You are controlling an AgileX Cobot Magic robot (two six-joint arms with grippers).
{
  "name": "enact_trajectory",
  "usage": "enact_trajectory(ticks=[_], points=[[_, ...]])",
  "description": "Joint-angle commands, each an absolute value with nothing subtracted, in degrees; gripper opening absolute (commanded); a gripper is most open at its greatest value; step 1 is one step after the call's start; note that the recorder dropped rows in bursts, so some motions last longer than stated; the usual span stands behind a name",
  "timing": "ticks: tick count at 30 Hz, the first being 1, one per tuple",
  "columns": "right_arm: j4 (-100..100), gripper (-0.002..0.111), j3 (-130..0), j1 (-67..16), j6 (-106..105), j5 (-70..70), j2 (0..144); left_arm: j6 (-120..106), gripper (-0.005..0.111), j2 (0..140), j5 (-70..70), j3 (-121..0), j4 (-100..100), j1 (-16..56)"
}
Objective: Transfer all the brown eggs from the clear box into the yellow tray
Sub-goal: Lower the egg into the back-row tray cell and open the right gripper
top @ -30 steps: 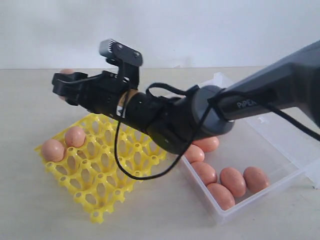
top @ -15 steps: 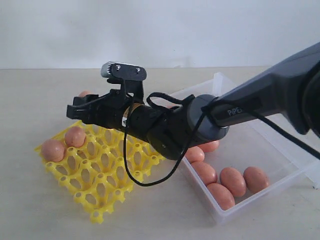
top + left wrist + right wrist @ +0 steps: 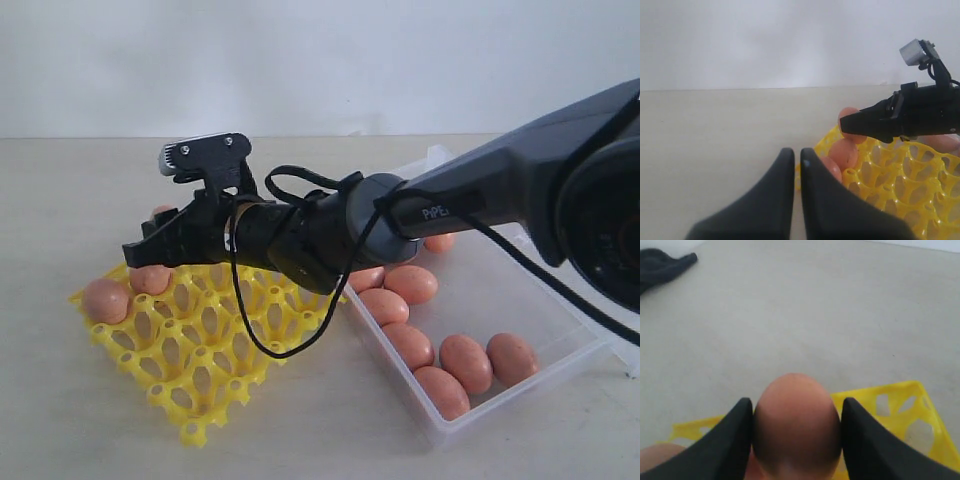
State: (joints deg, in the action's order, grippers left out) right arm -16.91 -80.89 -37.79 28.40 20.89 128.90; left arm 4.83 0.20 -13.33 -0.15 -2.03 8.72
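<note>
My right gripper (image 3: 150,242) reaches across over the far left corner of the yellow tray (image 3: 215,345) and is shut on a brown egg (image 3: 796,425), which fills the gap between both fingers. Two brown eggs (image 3: 106,300) (image 3: 150,279) sit in cups along the tray's left edge, just below the held egg. Several more brown eggs (image 3: 465,362) lie in the clear box (image 3: 500,290) on the right. In the left wrist view the right gripper (image 3: 852,121) hangs above the tray (image 3: 890,172). My left gripper (image 3: 796,159) is held well away from the tray, its fingers nearly touching and nothing between them.
The right arm's dark body and a looping black cable (image 3: 250,335) hang over the tray's far half. The box's clear lid (image 3: 600,290) lies open to the right. Bare beige tabletop (image 3: 715,130) stretches left of the tray.
The right gripper has come down with the egg, from well above the tray to just over its far left cups. The eggs in the tray and box have not moved.
</note>
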Motion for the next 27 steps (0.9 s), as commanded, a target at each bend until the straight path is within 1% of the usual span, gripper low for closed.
enact_trajectory(ticks=[1, 12, 19, 27], points=[[-16.60, 0.000, -81.24, -37.71, 23.78, 18.63, 128.68, 4.93, 0.004, 0.00, -12.93, 0.00, -1.97, 8.60], [-15.40, 0.000, -81.24, -37.31, 17.85, 19.91, 128.68, 4.93, 0.004, 0.00, -12.93, 0.00, -1.97, 8.60], [-12.23, 0.000, -81.24, -35.21, 18.08, 20.06, 128.68, 4.93, 0.004, 0.00, -12.93, 0.00, -1.97, 8.60], [-12.23, 0.000, -81.24, -35.27, 19.22, 20.06, 128.68, 4.93, 0.004, 0.00, -12.93, 0.00, -1.97, 8.60]])
